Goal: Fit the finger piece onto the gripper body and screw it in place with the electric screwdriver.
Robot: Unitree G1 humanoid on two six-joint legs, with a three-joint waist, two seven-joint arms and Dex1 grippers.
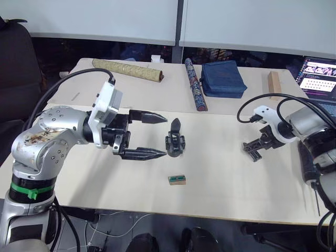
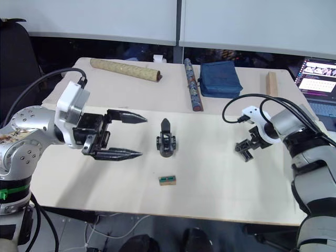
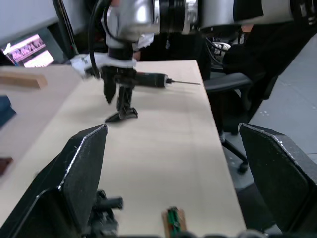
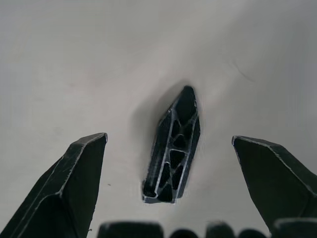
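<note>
The gripper body stands upright mid-table, its pointed finger up. My left gripper is open just to its left, fingertips level with it and not touching. The finger piece, a black ribbed wedge, lies flat on the table. My right gripper hangs open directly over it, one finger on each side, holding nothing. This gripper points down at the table's right part. The electric screwdriver lies near the right edge beside my right forearm, its thin bit pointing toward the front edge.
A small green-and-brown block lies in front of the gripper body. At the back are two patterned rolled tubes, a blue pouch, a wooden block and a laptop.
</note>
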